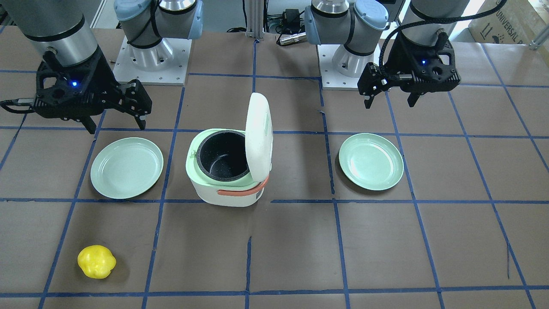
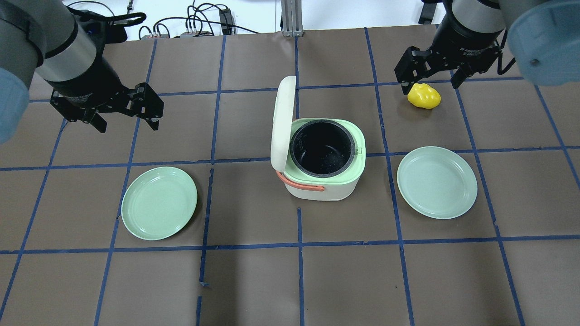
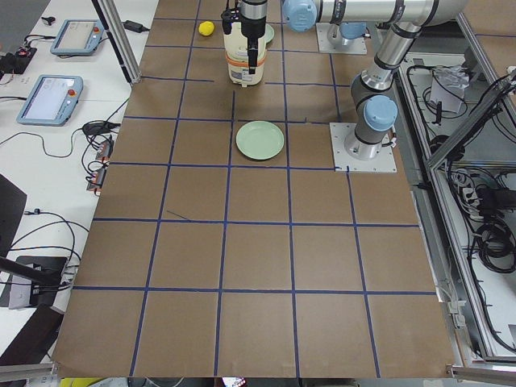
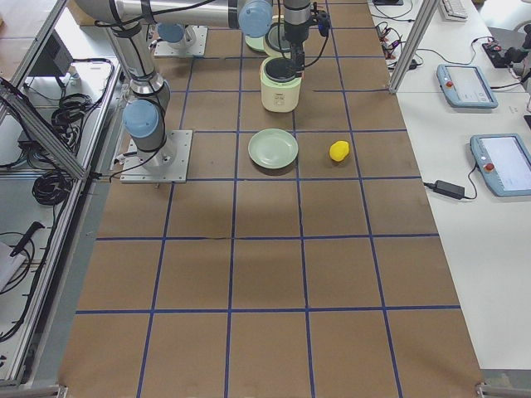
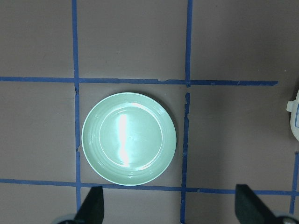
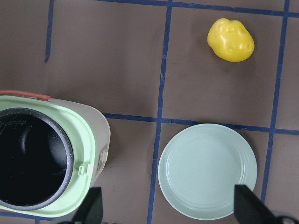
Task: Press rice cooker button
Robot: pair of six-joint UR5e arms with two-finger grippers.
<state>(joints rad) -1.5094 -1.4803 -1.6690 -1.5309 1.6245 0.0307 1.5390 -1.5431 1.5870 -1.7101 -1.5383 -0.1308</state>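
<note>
1. Brown paper covers the worktop point(image 2: 253, 280), which is marked with a blue tape grid. Both arms are raised above it.
2. White, rounded-square rice cooker point(image 2: 322, 192) sits mid-worktop, between the two arms and straddling a tape line.
3. Cooker look: white plastic body, pale green top rim, and a black speckled inner pot point(image 2: 321, 147) that is exposed and looks empty.
4. White oval lid point(image 2: 282, 122) is swung fully open and stands about upright. It is hinged on the robot's-left side of the cooker.
5. Orange carry handle point(image 2: 299, 184) is folded down and wraps the body on the hinge side.
6. Small pale tab point(image 6: 84, 169) sticks out of the green rim opposite the hinge. Can't tell whether that is the button; no other control is readable.
7. Left claw point(image 1: 390, 103): fingers spread wide, holding nothing. It is well apart from the cooker, above the round pale green plate on the left point(image 2: 159, 202).
8. Right claw point(image 1: 116, 126): also spread wide and holding nothing. It is up over the matching pale green plate on the right point(image 2: 437, 182), with the cooker rim at the edge of its wrist view.
9. Plates flank the cooker, one on each side, and neither touches it.
10. Lumpy yellow pepper-shaped object point(image 2: 423, 96) lies on the far side of the right plate, apart from everything else.
</note>
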